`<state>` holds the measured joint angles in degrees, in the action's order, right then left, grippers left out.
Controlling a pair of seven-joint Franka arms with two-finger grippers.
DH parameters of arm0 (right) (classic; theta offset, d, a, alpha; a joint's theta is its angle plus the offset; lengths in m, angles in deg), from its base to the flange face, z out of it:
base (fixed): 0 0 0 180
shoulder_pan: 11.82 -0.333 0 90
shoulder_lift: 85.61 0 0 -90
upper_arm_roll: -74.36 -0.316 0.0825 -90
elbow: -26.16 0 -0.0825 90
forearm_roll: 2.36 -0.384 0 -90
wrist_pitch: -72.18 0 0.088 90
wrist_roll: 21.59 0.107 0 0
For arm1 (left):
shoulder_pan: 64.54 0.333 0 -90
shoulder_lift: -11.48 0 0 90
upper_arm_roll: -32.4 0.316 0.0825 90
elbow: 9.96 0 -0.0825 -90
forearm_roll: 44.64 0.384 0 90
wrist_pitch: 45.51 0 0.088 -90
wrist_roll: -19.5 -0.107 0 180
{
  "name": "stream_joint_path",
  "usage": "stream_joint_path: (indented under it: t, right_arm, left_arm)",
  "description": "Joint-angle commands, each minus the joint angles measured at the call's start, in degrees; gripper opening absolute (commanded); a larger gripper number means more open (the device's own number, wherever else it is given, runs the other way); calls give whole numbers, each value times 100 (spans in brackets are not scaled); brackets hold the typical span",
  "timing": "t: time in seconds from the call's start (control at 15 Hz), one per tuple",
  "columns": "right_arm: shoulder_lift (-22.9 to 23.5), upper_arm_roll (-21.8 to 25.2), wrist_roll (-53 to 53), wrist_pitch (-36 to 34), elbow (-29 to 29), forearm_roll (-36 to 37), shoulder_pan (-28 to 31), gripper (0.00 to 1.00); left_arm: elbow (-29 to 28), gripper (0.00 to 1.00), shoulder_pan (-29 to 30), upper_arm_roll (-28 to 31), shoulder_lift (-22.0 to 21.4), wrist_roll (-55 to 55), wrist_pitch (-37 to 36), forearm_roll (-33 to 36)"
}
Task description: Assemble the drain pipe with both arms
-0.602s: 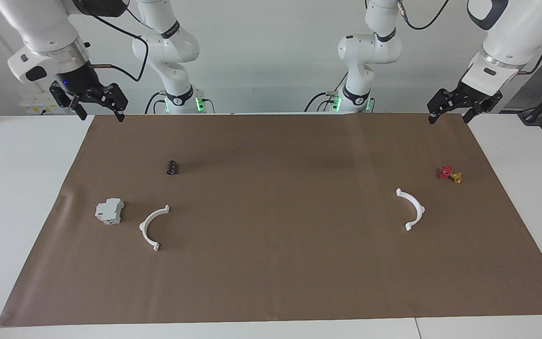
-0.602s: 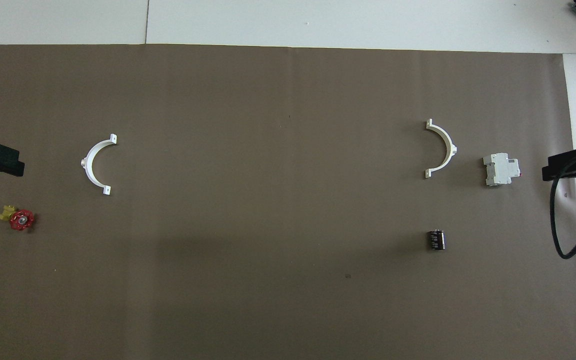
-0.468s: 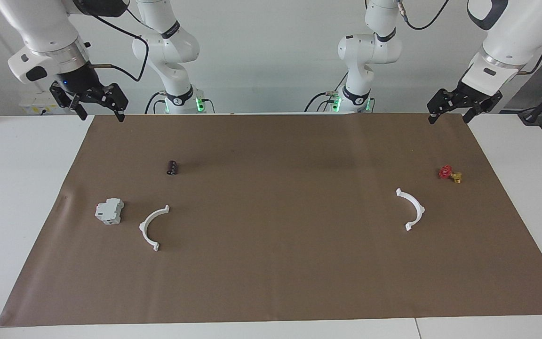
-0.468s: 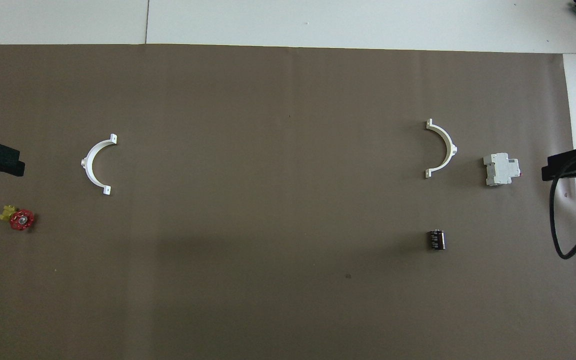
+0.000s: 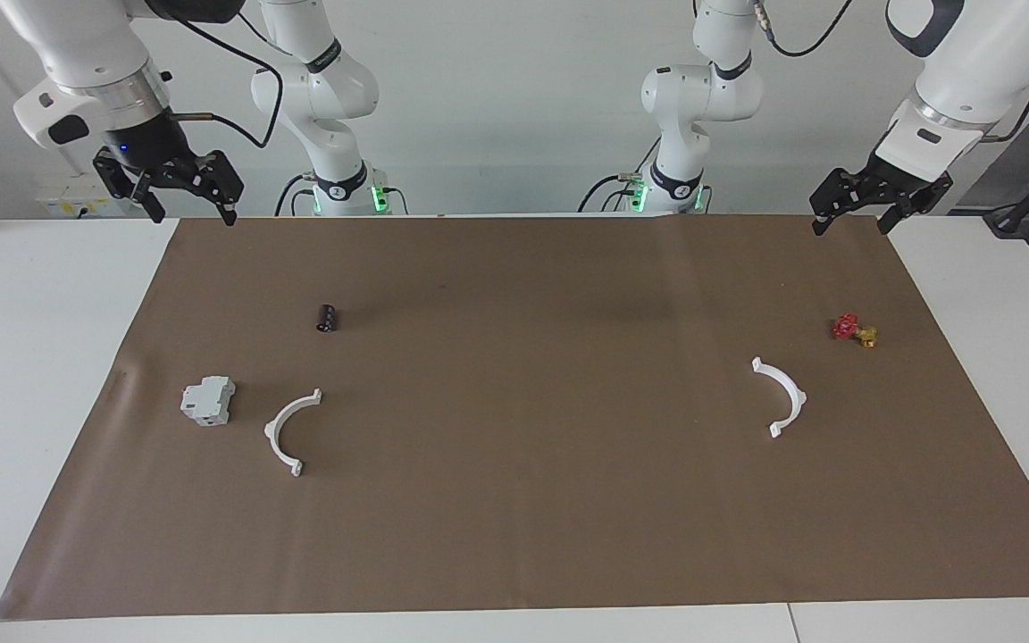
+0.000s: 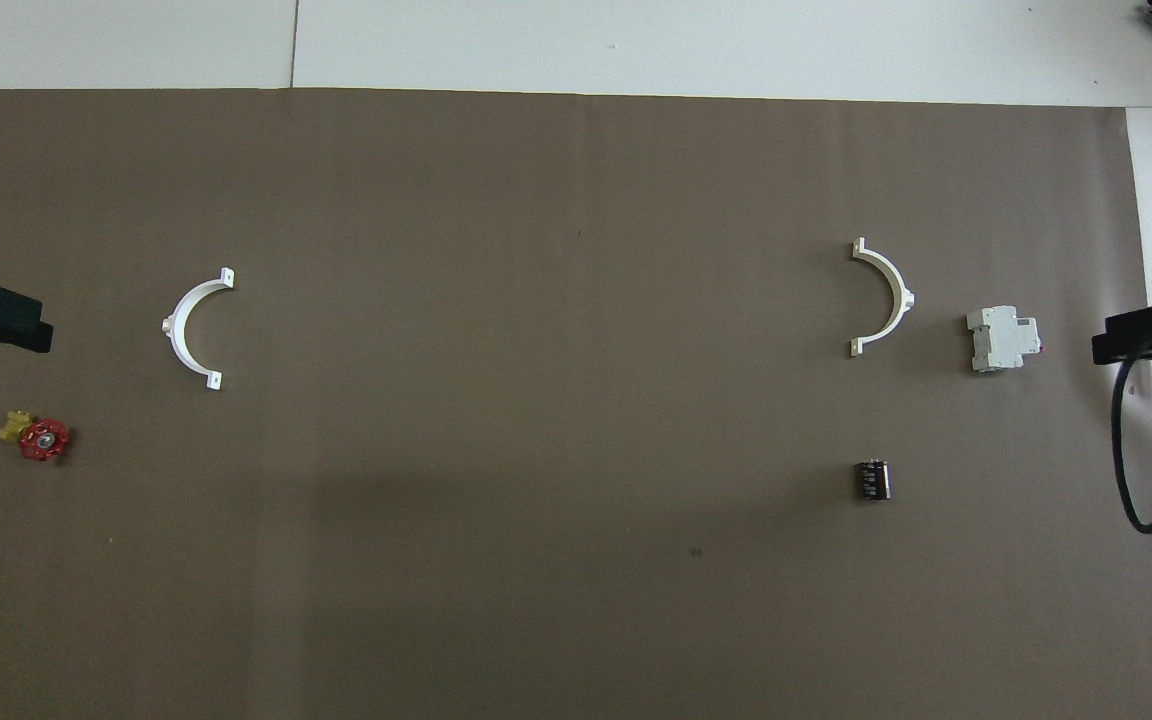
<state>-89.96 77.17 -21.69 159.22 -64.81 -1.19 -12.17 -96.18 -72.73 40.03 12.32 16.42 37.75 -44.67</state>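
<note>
Left end effector [image 5: 852,223] hangs in the air over the left arm's end of the brown paper sheet [image 6: 576,620] that covers the white bench [image 5: 32,357]. Its two black fingers are spread wide and it holds nothing. Right end effector [image 5: 193,214] hangs over the right arm's end of the sheet. It is spread wide and holds nothing too.

Think of a clock lying flat on the bench, seen from above, with twelve pointing away from the robots.

The drain pipe is in two parts, and they lie well apart. The first thin white plastic half-ring [image 6: 184,325] lies flat at the left arm's end, toward three o'clock from the left end effector. The left arm is the nearer one to it. A small red-and-gold valve piece [image 6: 36,437] sits near it, toward seven o'clock.

The second thin white plastic half-ring [image 6: 891,295] lies flat at the right arm's end, toward nine o'clock from the right end effector, so the right arm is nearer. A grey blocky box [image 6: 1004,338] sits between them, just beside the half-ring. A small black cylinder [image 6: 873,479] lies toward six o'clock from the half-ring.

Each half-ring runs tab to tab from twelve to six. The first opens toward three and the second toward nine, so the open sides face each other. I think each arm must go down to its own part first.
</note>
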Motion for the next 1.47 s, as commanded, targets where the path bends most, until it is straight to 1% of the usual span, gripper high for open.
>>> stream_joint_path:
  t: [0.0,0.07,0.2,0.27,0.4,0.53,0.6,0.8,0.94,1.07,1.4]
  right_arm:
    - [-179,-18,-289,723,-744,-64,122,100]
    - [-110,-9,-325,1031,-990,-64,148,100]
    - [66,-18,-552,1891,-1570,-64,192,100]
    - [328,-18,-693,2182,-1660,-82,210,100]
    - [925,-18,-834,2692,-1652,-274,254,100]
    - [1488,-18,-983,3342,-1661,-424,254,100]
    - [1708,-18,-1036,3693,-1661,-425,254,100]
    - [2227,-18,-1063,4433,-1661,-425,193,100]
    - [2465,-27,-1238,4602,-1704,-425,210,100]
    - [2729,-27,-1292,5021,-1766,-433,219,99]
    - [2853,-27,-1107,5182,-1793,-434,131,91]
  left_arm:
    - [-17,100,-86,98,40,18,50,-94]
    - [-17,100,-86,90,40,36,41,-93]
    - [-17,100,-95,90,48,36,50,-93]
    - [-17,100,-95,90,40,36,50,-93]
    - [-9,100,-86,90,40,53,41,-93]
    - [-9,100,-86,90,40,53,41,-85]
    - [-9,100,-86,90,40,45,41,-93]
    - [-9,100,-86,90,40,36,41,-93]
    - [-9,100,-78,90,22,-8,41,-93]
    - [-17,100,-78,99,22,-17,33,-93]
    - [-17,100,-86,90,48,44,24,-93]
